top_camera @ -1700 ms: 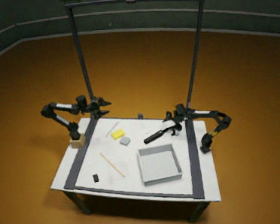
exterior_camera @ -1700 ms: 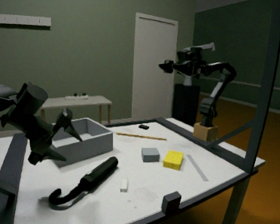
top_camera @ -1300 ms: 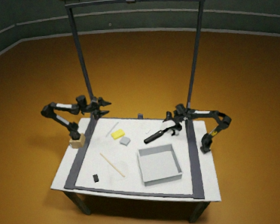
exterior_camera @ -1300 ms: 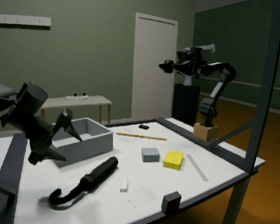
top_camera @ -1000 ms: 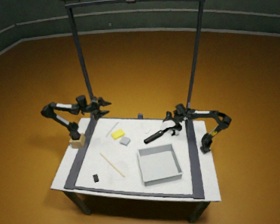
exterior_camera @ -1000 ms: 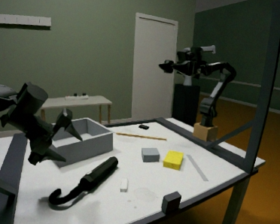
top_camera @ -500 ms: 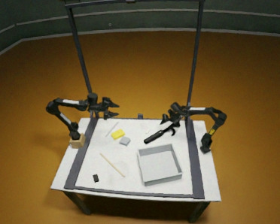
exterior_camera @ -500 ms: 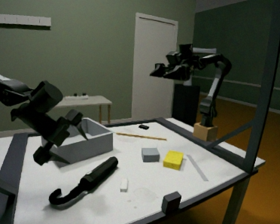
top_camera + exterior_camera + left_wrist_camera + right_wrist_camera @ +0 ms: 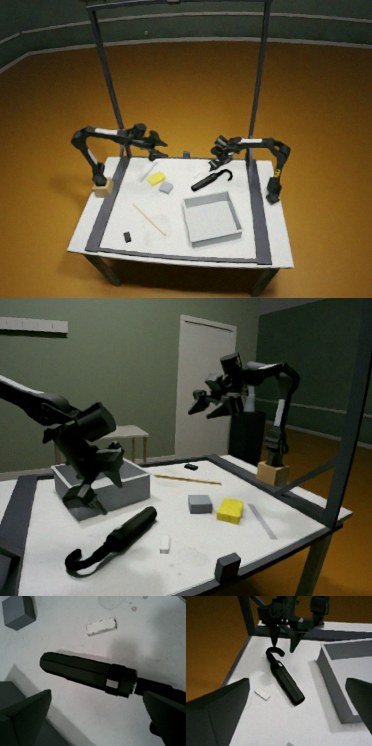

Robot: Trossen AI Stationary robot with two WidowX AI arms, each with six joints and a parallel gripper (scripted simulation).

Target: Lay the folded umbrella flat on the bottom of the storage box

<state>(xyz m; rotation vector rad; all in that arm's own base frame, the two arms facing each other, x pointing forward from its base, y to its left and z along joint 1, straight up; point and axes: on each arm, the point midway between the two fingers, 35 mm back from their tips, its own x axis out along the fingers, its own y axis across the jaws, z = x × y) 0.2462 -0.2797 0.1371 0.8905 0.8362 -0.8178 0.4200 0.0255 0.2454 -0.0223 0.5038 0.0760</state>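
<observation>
The folded black umbrella (image 9: 212,180) with a hooked handle lies flat on the white table, just outside the far side of the grey storage box (image 9: 212,218). It also shows in the exterior view (image 9: 117,537), the left wrist view (image 9: 90,674) and the right wrist view (image 9: 284,680). The box (image 9: 102,485) is open-topped and looks empty. My left gripper (image 9: 218,162) (image 9: 92,495) hangs open and empty a little above the umbrella's handle end, its fingers on either side in the left wrist view (image 9: 97,720). My right gripper (image 9: 159,150) (image 9: 205,409) is open and empty, high over the far table edge.
A yellow block (image 9: 156,177), a grey block (image 9: 166,187), a wooden stick (image 9: 149,219), a small black piece (image 9: 127,236) and a grey strip (image 9: 149,171) lie on the table away from the box. A small white piece (image 9: 101,626) lies near the umbrella. Frame posts stand at the back.
</observation>
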